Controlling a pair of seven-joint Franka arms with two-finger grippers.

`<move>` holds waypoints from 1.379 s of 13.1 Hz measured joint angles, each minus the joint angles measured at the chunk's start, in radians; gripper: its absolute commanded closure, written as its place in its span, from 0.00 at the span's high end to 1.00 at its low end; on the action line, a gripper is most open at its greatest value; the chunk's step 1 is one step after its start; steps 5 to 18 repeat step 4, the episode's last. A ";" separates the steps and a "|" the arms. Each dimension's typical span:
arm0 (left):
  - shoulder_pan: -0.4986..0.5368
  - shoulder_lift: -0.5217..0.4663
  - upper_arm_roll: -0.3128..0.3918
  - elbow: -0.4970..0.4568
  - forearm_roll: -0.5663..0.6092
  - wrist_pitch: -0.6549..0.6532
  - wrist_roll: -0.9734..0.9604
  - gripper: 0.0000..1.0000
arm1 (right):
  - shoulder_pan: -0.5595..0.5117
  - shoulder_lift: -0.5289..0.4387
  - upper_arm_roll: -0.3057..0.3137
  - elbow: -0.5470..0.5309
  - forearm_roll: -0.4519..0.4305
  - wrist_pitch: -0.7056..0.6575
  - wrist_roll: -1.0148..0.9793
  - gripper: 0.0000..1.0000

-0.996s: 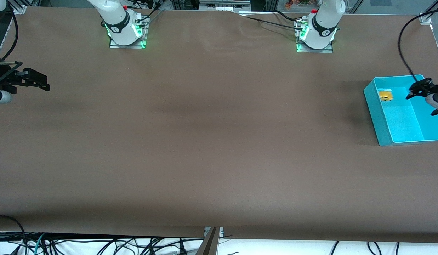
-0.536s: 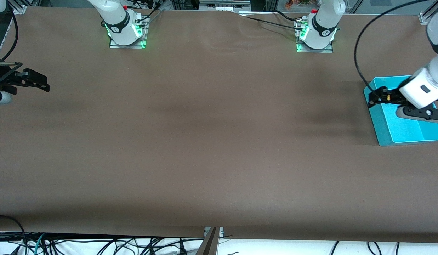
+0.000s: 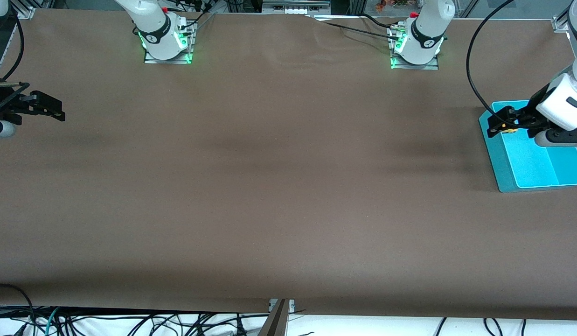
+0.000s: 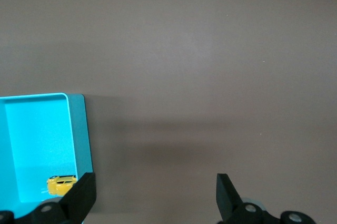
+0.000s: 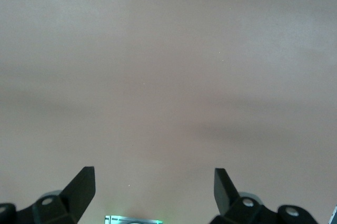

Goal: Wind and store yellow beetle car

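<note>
Yellow beetle car (image 4: 62,184) seemingly lies in teal bin (image 4: 79,129) on brown table (image 3: 269,186); both pincers gape, empty.

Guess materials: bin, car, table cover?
Bin: likely moulded plastic, matte turquoise, with thin uniform walls and rounded corners. Car: probably glossy painted plastic or die-cast metal; I can't tell which. Table cover: matte brown paper or fabric sheet, faintly rippled near the arm bases.

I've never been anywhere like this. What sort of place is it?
Most likely a robotics lab bench. Two arms are bolted to a brown-covered table, cables hang off its edge, and the left claw hovers open over a blue bin holding a yellow beetle car.
</note>
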 measured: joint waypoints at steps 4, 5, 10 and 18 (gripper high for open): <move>-0.005 0.000 -0.018 0.013 -0.001 -0.027 -0.054 1.00 | 0.000 0.000 0.000 0.000 0.000 0.002 0.025 1.00; -0.005 0.000 -0.018 0.013 -0.001 -0.027 -0.054 1.00 | 0.000 0.000 0.000 0.000 0.000 0.002 0.025 1.00; -0.005 0.000 -0.018 0.013 -0.001 -0.027 -0.054 1.00 | 0.000 0.000 0.000 0.000 0.000 0.002 0.025 1.00; -0.005 0.000 -0.018 0.013 -0.001 -0.027 -0.054 1.00 | 0.000 0.000 0.000 0.000 0.000 0.002 0.025 1.00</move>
